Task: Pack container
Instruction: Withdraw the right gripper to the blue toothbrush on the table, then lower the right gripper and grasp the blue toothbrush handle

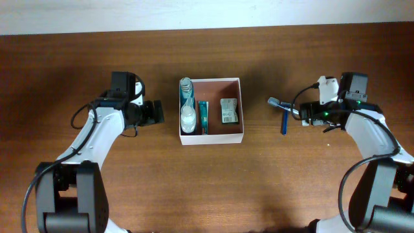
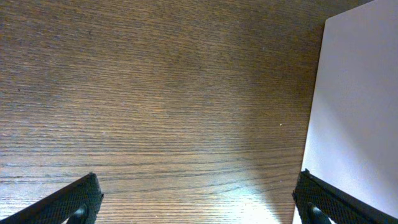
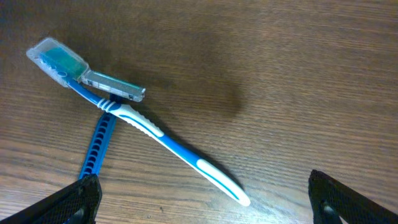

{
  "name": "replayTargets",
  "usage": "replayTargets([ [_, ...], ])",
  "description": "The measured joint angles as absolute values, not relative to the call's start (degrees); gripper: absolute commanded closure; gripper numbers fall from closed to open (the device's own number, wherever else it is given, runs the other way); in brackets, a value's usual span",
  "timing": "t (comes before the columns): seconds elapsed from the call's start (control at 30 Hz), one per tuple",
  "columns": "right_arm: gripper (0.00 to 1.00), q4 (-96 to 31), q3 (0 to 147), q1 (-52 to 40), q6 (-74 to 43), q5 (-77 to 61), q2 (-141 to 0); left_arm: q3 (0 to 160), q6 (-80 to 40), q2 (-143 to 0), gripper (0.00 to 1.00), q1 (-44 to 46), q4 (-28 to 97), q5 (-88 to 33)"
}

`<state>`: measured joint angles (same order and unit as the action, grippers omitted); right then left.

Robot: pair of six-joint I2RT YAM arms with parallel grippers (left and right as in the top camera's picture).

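Observation:
The container is a square shallow white-walled box with a pinkish-brown inside at the table's middle. It holds a clear bottle, a teal tube and a small green-and-white packet. Its white wall shows in the left wrist view. My left gripper is open and empty just left of the container. A blue-and-white toothbrush with a clear head cap lies crossed over a blue razor on the table right of the container. My right gripper is open and empty over the toothbrush handle's end.
The toothbrush and razor also show in the overhead view. A pale wall strip runs along the table's far edge. Bare wood table surrounds the container.

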<state>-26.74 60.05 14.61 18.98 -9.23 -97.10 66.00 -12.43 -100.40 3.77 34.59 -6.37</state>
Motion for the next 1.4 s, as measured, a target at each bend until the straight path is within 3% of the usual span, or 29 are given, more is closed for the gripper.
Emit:
replayTargets([
  [0.5,0.01,-22.8,60.4,14.7,23.8,-11.4,-107.2,66.0,-12.4,-100.4,0.01,3.8,34.6,-6.4],
  [0.8,0.02,-31.4,62.1,15.2,23.3,-23.2,-106.7,66.0,-12.4,-100.4,0.01,3.8,34.6,-6.4],
  [1.23,0.05,-41.8,63.4,15.2,19.4,-28.0,-106.3,66.0,-12.4,-100.4,0.01,3.8,34.6,-6.4],
  [1.4,0.12,-41.8,63.6,15.2,18.4,-27.9,-106.5,66.0,-12.4,-100.4,0.01,3.8,34.6,-6.4],
])
